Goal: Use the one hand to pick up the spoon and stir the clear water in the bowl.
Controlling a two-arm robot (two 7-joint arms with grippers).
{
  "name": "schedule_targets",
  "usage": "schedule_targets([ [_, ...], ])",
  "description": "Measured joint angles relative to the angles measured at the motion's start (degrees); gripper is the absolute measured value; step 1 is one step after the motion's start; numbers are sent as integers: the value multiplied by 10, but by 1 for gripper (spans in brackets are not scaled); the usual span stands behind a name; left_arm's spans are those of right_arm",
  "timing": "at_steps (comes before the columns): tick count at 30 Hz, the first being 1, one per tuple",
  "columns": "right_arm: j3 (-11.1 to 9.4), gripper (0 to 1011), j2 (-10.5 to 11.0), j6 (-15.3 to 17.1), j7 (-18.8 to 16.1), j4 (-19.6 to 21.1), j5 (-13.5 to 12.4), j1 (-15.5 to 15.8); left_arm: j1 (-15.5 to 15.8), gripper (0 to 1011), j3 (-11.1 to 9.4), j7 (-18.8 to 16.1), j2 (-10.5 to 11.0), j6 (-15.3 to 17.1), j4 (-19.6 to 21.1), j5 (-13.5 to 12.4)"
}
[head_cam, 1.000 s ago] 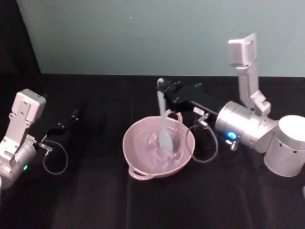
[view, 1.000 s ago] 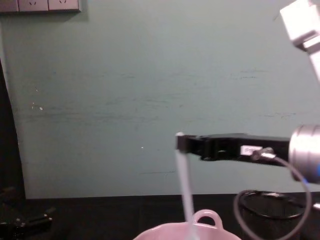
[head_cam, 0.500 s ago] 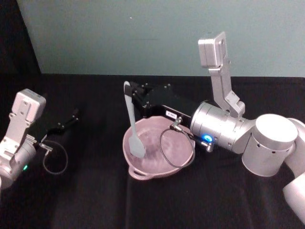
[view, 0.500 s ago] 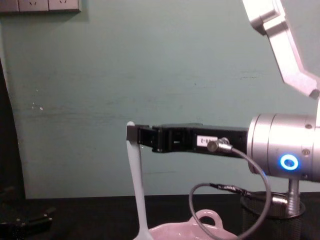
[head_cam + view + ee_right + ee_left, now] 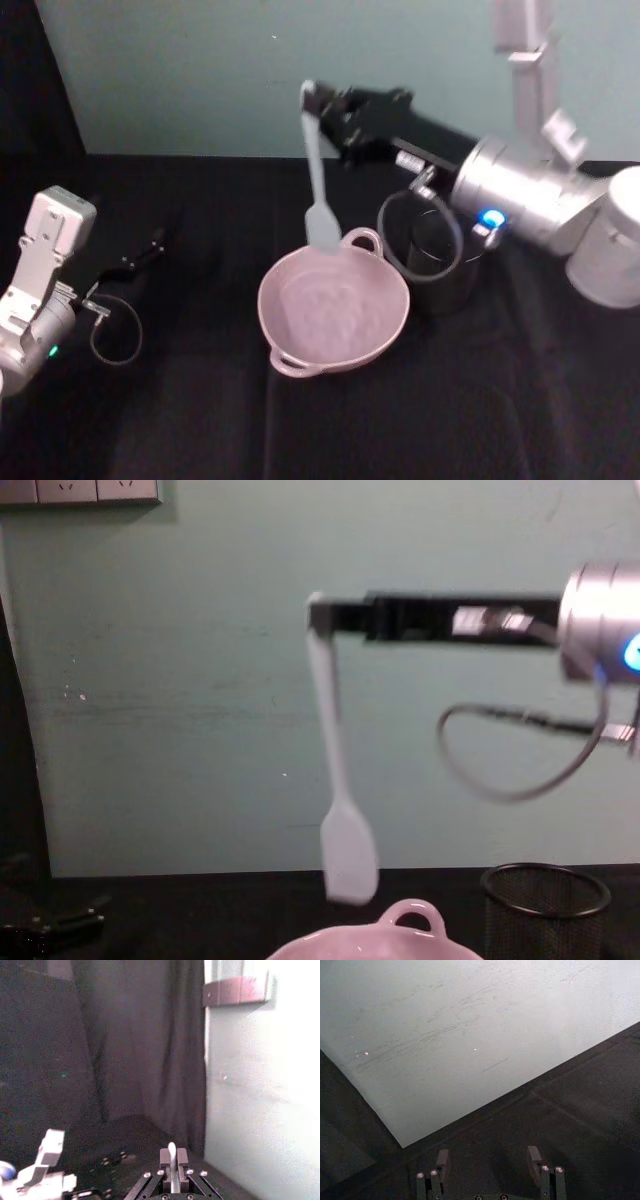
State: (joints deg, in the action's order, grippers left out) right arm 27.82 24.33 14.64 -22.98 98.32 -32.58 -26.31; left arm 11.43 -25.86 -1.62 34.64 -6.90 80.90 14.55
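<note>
Head view: the right gripper (image 5: 322,107), in the upper centre of the frame, is clamped on the top of the white spoon (image 5: 317,180), which hangs clear above the far rim of the pink bowl (image 5: 333,312) at centre. A black mesh cup (image 5: 440,270) stands just right of the bowl. The left gripper (image 5: 150,247) rests at far left, fingers apart.

Nothing is reading clearly; the small white label (image 5: 487,620) on the right gripper (image 5: 325,615) is showing no legible characters.
</note>
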Motion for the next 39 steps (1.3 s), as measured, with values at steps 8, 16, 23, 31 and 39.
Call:
schedule_targets([
  [8,-35,86,47,22,5,37,-11,-21,0,1011,0,0,0,0,0,0],
  [16,-71,86,91,29,21,56,-22,-7,0,1011,0,0,0,0,0,0],
  [23,-88,86,103,24,32,41,-35,22,0,1011,0,0,0,0,0,0],
  [31,-109,86,88,-3,26,-22,-89,55,0,1011,0,0,0,0,0,0],
  [39,-117,86,77,-33,18,-77,-122,73,0,1011,0,0,0,0,0,0],
])
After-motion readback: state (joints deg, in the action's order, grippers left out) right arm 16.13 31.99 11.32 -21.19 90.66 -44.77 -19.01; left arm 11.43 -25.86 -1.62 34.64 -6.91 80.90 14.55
